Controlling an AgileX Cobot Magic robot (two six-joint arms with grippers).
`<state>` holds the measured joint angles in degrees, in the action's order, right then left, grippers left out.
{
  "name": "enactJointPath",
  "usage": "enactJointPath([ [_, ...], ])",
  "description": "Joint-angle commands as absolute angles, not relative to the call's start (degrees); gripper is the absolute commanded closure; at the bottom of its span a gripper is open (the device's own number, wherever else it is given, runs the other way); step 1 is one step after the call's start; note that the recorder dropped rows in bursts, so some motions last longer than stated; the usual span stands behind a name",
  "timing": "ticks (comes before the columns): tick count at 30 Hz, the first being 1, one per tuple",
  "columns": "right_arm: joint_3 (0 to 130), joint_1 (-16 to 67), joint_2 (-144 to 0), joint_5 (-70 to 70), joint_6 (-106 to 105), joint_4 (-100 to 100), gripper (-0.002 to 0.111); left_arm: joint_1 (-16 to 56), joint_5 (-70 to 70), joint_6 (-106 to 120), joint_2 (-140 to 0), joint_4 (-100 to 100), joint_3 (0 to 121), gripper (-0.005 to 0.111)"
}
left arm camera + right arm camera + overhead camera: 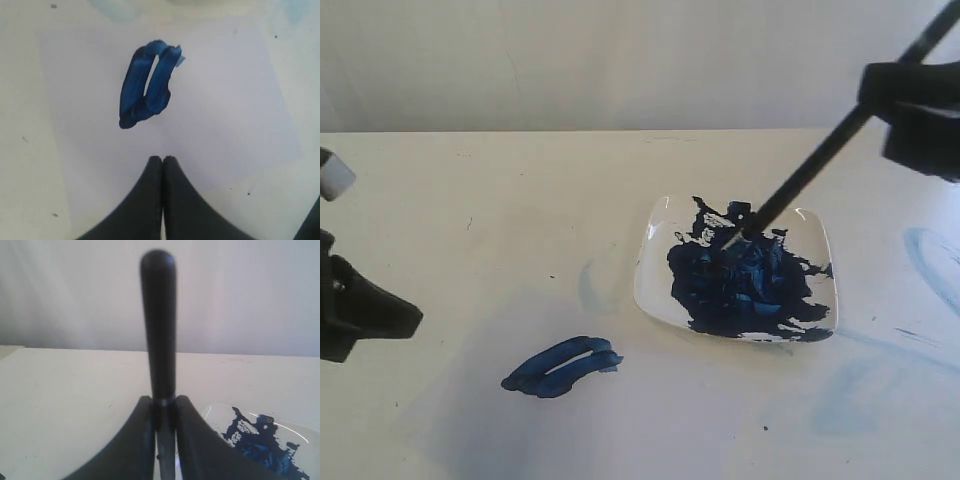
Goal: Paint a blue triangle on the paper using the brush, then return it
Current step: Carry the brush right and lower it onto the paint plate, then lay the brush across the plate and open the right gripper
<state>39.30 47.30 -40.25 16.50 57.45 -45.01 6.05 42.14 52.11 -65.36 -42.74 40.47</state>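
R claw [163,401] grips brush [158,315]; only ext view shows tip, in midair.

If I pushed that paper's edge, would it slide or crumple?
Probably buckle: the paper looks thin, almost see-through, so it is likely floppy and light. Lying flat on the smooth table, it might also slide. The thick blue mark could smear if wet.

The exterior view looks down obliquely across the table [470,200] toward the wall [570,60], fairly near. The left wrist view faces straight down, close over the paper [225,110] and triangle [147,85], both shared with the exterior view. The right wrist view looks level along the brush [158,315], sharing the plate [217,419].
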Motion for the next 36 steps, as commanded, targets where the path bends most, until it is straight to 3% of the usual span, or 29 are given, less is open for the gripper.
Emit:
enactJointPath([
  [1,36.6,47.41,-31.1,22.16,56.76,-43.08,0.108,5.76,45.31,47.28,-54.84,-42.92,40.68,0.107],
  [8,32.29,47.41,-16.63,24.43,56.53,-43.08,0.108,5.76,43.95,35.91,-34.48,-38.25,40.68,0.107],
  [14,28.11,47.41,-7.48,24.7,56.53,-40.51,0.108,5.76,44.35,18.53,-19.8,-21.57,40.68,0.107],
  [24,24.27,47.41,-4.99,25.71,60.3,-42.81,0.108,6.53,51.03,7.44,-3.82,-3.76,40.68,0.107],
  [28,23.88,47.41,-7.27,29.75,76.1,-53.47,0.108,7.34,51.03,7.56,-3.41,-3.2,40.58,0.107],
  [31,23.88,47.41,-12.09,40.28,101.61,-66.11,0.108,7.44,50.48,7.56,-3.41,-2.26,36.84,0.107],
  [36,24.3,47.41,-22.66,40.5,120.57,-81.01,0.108,7.44,47.85,7.33,-3.41,-2.52,29.35,0.107],
])
